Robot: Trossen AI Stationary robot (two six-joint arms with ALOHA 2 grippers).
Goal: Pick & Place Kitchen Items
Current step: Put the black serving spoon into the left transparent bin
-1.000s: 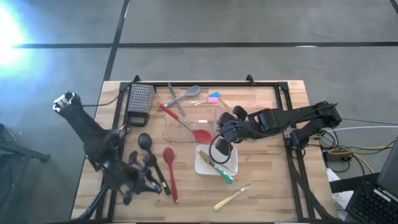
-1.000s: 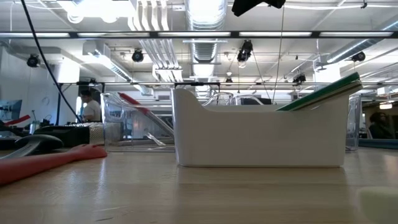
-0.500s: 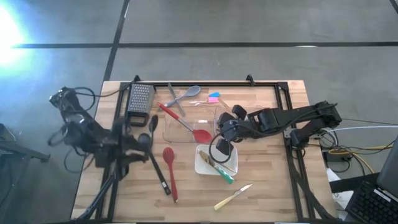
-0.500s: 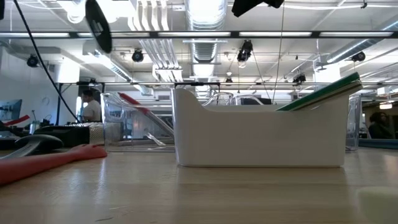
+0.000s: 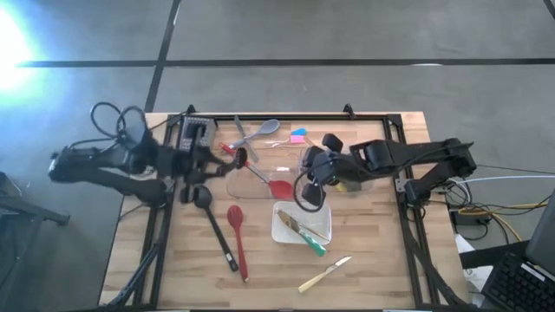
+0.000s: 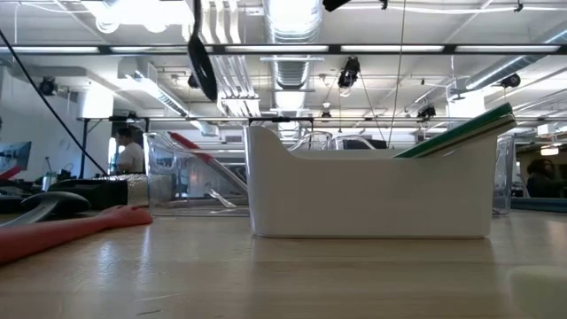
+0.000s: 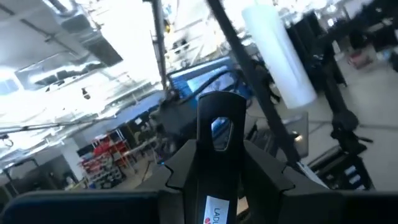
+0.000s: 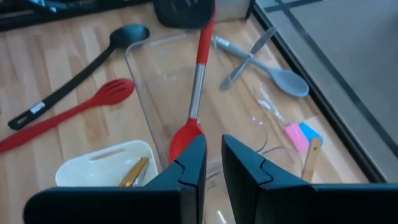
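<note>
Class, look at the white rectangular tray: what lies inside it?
In the white tray lie a green-handled utensil and a yellowish-handled one, both resting across its rim. The low view's tray wall hides the bottom.

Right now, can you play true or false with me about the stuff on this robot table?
1. The left gripper is holding a black ladle. True.
2. The red spoon lies inside the white tray. False: it lies on the bare table, beside the tray.
3. A red spatula rests in a clear bin. True.
4. The right gripper is carrying the grey spoon. False: its fingers are nearly together with nothing between them, and the spoon lies on the table.
5. A knife lies on the table near the front edge. True.
</note>
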